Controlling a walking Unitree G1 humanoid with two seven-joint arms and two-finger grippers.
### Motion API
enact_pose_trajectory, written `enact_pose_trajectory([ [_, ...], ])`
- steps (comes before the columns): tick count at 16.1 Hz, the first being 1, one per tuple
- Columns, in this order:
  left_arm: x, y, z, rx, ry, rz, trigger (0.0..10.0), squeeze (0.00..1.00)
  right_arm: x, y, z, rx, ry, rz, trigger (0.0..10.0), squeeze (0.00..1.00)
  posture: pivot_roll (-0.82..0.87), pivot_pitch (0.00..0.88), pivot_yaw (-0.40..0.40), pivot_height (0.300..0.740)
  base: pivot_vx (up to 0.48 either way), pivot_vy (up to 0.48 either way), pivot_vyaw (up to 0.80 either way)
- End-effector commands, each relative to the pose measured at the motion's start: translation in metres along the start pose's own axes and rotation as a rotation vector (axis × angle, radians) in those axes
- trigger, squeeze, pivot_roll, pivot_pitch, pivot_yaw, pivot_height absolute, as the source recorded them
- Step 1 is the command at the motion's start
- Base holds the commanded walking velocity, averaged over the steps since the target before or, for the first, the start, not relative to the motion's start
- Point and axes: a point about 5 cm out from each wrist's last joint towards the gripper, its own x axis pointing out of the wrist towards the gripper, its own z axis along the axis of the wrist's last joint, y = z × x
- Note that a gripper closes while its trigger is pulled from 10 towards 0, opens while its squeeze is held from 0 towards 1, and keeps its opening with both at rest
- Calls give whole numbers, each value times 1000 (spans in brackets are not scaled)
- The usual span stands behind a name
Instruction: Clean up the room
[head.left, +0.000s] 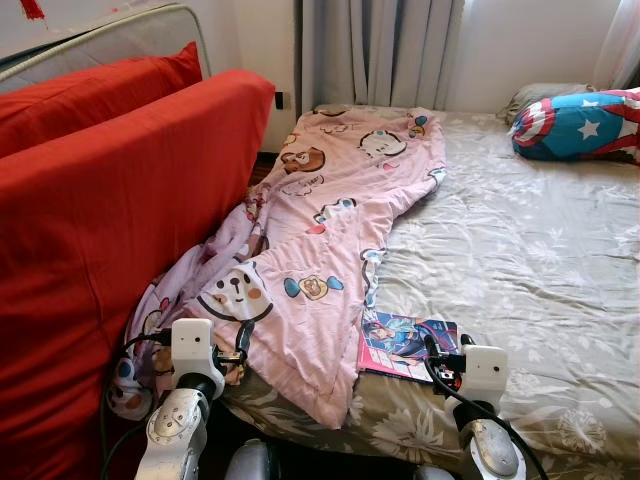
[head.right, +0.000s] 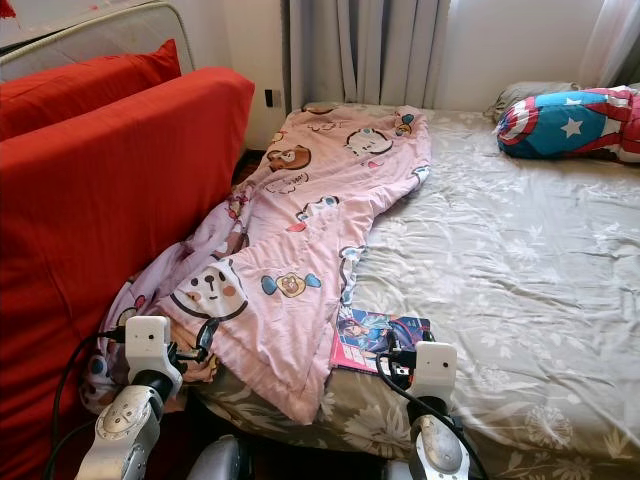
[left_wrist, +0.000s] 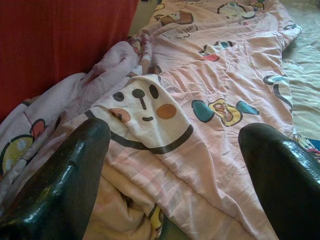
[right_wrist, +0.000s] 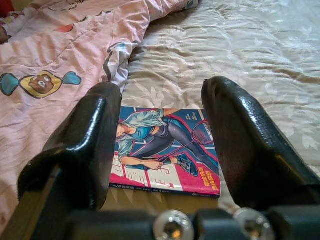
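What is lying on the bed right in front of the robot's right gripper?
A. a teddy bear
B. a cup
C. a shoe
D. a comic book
D. A comic book with a colourful cover lies flat on the flowery bedsheet, beside the edge of the pink blanket; the right gripper points at it with its jaws open.

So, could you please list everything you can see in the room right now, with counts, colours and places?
Blanket: one, pink with cartoon animals, rumpled along the bed's left side.
Magazine: one, colourful cover, flat on the bed's near edge beside the blanket.
Bedsheet: one, grey floral, covering the bed.
Pillows: two, one blue, red and white with stars and one grey behind it, far right on the bed.
Cushions: two, red, upright left of the bed.
Curtains: grey, behind the bed.
Left gripper: open, above the blanket.
Right gripper: open, above the magazine.
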Motion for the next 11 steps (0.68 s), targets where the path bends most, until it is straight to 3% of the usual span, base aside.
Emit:
enact_pose_trajectory([
  [1,0,1,3,18,-1,-9,10000,0,2,0,0,1,2,-4,10000,0,-91,0,24,625,0,0,0],
  [6,1,0,2,21,3,-14,10000,0,3,-1,1,2,0,-8,10000,0,-92,0,25,625,0,0,0],
  [11,0,0,3,24,2,-15,10000,0,3,-5,2,-1,-3,-21,10000,0,-91,0,25,625,244,0,0],
])
